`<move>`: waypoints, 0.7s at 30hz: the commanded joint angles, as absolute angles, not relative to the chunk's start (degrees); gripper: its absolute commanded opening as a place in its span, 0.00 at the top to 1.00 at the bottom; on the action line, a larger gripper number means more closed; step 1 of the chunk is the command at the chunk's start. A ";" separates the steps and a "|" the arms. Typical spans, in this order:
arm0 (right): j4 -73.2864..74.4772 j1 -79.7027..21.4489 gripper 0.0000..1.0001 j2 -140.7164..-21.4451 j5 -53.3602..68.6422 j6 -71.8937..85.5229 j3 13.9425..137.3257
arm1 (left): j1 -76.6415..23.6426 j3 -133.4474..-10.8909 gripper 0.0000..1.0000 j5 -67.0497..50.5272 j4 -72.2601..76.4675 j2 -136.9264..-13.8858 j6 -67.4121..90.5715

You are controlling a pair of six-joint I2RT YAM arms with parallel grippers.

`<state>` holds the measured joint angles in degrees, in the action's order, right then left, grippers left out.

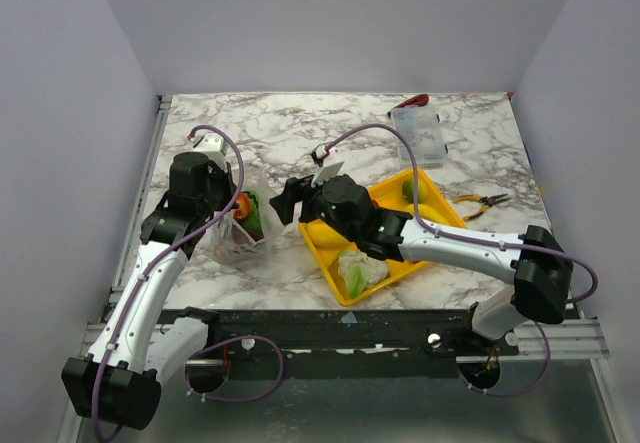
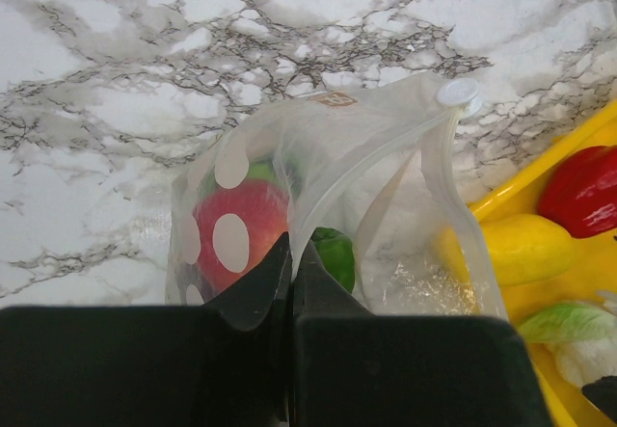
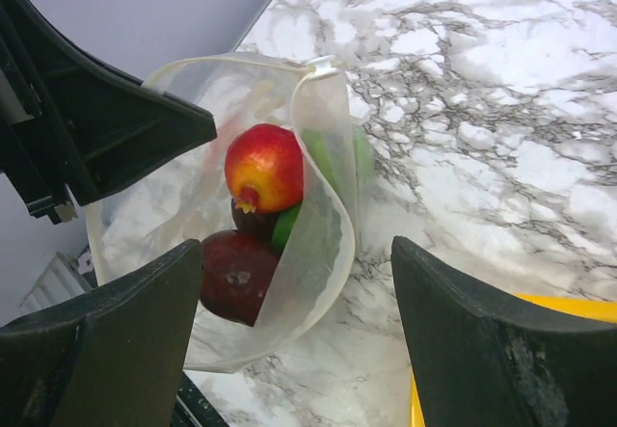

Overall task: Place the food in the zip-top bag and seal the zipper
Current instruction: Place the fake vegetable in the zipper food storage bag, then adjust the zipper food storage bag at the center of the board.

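Observation:
The zip-top bag (image 1: 240, 235) stands open at the left of the marble table. My left gripper (image 1: 233, 213) is shut on its near mouth edge; the film is pinched between the jaws (image 2: 292, 250). The zipper (image 2: 441, 172) curves along the open mouth. Inside lie a red-yellow fruit (image 3: 262, 167), a dark red piece (image 3: 234, 275) and a green piece (image 3: 289, 226). My right gripper (image 1: 286, 203) is open and empty, just right of the bag's mouth (image 3: 297, 253). A red pepper (image 2: 583, 191), a yellow piece (image 2: 511, 249) and a cauliflower (image 1: 360, 271) lie on the yellow tray (image 1: 322, 266).
A rigid clear compartment box (image 1: 418, 135) stands at the back right. Pliers with yellow handles (image 1: 482, 203) lie right of the tray. The left arm's black gripper body (image 3: 87, 119) shows at the left of the bag in the right wrist view.

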<state>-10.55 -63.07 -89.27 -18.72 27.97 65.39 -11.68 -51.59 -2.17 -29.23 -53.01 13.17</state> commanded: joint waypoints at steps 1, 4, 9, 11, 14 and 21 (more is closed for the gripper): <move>-8.60 -63.46 0.17 -88.02 -22.78 26.09 63.20 | -11.12 -51.46 1.00 -2.90 -27.99 -52.70 13.36; -8.67 -62.88 0.16 -90.54 -20.24 26.72 64.27 | -11.07 -51.35 1.00 -2.99 -28.12 -52.77 13.36; -8.15 -61.85 0.23 -95.94 -17.25 27.07 68.10 | -11.07 -51.09 1.00 -2.98 -27.96 -52.35 13.36; -6.56 -61.79 0.28 -97.87 -16.83 26.71 70.67 | -11.07 -51.09 1.00 -2.94 -27.99 -52.30 13.36; -3.90 -61.79 0.31 -100.62 -14.64 26.93 74.88 | -11.07 -50.99 1.00 -3.08 -27.98 -52.12 13.36; -0.21 -61.96 0.74 -101.51 -11.76 27.85 78.46 | -11.07 -50.87 1.00 -2.82 -28.02 -51.43 13.36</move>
<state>-3.66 -61.87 -101.89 -14.11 27.44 76.18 -11.35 -51.53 -2.20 -29.23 -52.93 13.19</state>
